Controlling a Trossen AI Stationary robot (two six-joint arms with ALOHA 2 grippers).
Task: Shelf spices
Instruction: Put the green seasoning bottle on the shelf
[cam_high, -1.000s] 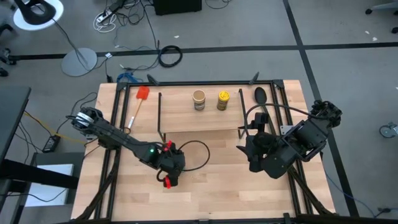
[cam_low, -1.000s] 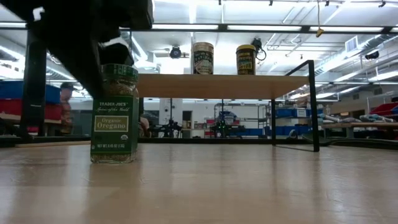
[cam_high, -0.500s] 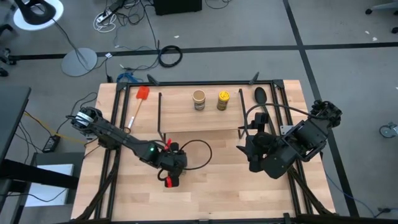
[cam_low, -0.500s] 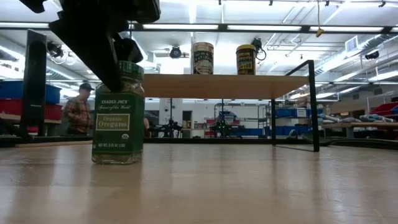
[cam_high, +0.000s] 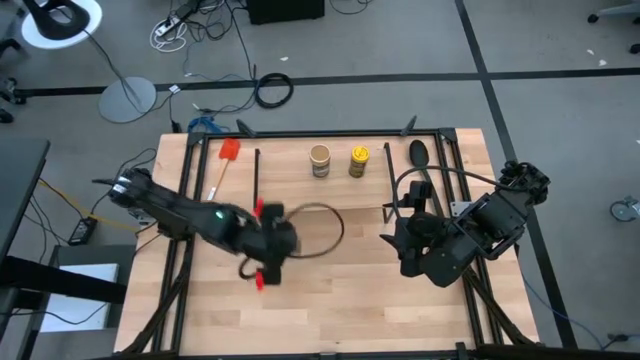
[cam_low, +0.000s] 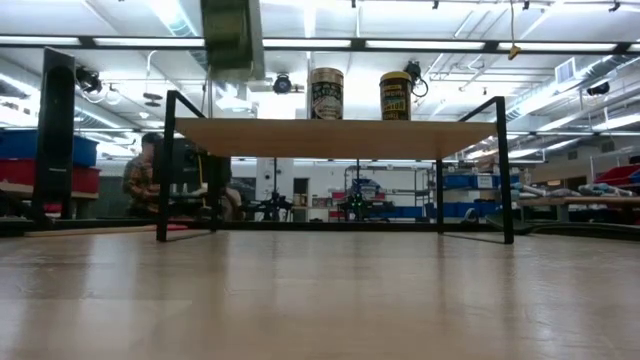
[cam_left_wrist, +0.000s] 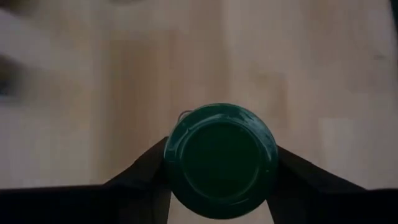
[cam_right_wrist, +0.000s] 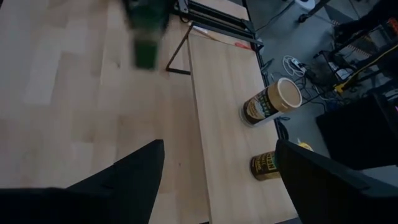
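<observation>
We see the left gripper (cam_left_wrist: 217, 186) clamped on the green-lidded jar (cam_left_wrist: 219, 160), carried above the tabletop (cam_high: 350, 300) near the shelf's (cam_low: 340, 138) front left corner, where the tan-lidded jar (cam_high: 319, 160) and yellow-lidded jar (cam_high: 358, 160) stand, while the right gripper (cam_right_wrist: 214, 180) waits wide open, empty.

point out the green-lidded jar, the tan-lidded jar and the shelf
green-lidded jar (cam_left_wrist: 221, 158), left wrist view, middle of its lid
tan-lidded jar (cam_high: 320, 155), high view, its lid top
shelf (cam_low: 330, 138), low view, front edge of the board
</observation>
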